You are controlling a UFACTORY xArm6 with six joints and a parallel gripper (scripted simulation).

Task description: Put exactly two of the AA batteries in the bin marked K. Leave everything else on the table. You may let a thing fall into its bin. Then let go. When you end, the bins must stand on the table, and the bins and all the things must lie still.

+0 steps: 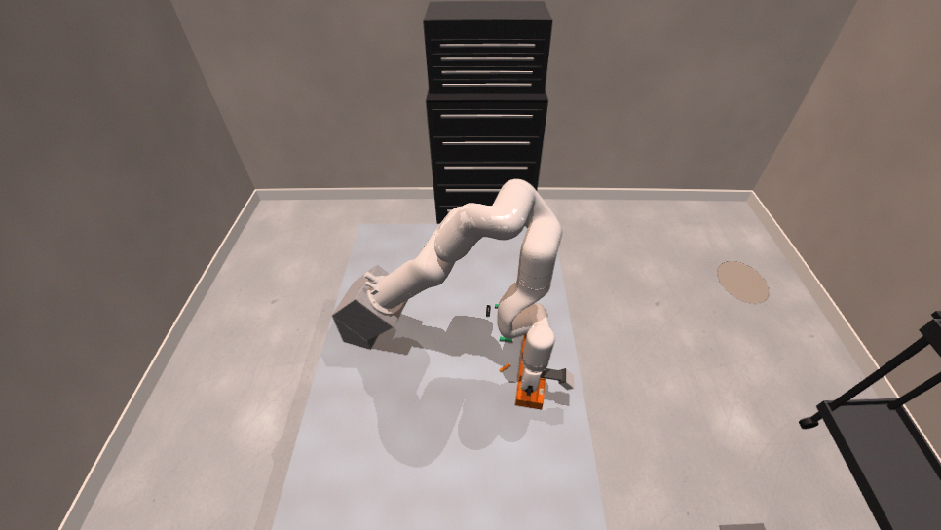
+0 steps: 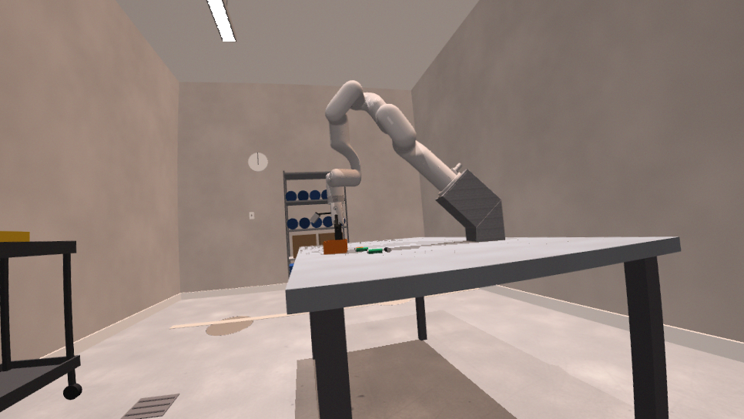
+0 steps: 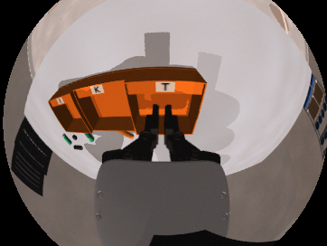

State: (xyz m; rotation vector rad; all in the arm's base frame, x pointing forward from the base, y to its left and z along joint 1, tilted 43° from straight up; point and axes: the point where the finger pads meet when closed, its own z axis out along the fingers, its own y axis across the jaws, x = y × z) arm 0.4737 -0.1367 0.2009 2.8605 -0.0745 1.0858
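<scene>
Three orange bins stand in a row point(image 1: 530, 402) point(image 2: 334, 246) near the table's right edge. In the wrist view the middle bin point(image 3: 101, 110) is marked K and the right bin point(image 3: 188, 93) is marked T; I cannot read the left bin's point(image 3: 64, 111) mark. My gripper point(image 3: 162, 113) point(image 1: 528, 390) point(image 2: 337, 229) is partly open with nothing between its fingers, and its tips hang just over the T bin. Two green battery-like cylinders point(image 1: 506, 339) point(image 1: 497, 306) point(image 3: 90, 137) point(image 3: 65, 138) point(image 2: 374, 250) and a small black piece point(image 1: 487, 309) point(image 3: 77, 148) lie on the table beyond the bins. A small orange stick point(image 1: 506, 367) lies beside the bins.
The arm's grey base block point(image 1: 361, 321) point(image 2: 474, 212) stands on the table's left side. A black drawer cabinet point(image 1: 487, 105) stands behind the table. The bins stand close to the table's right edge point(image 1: 579, 368).
</scene>
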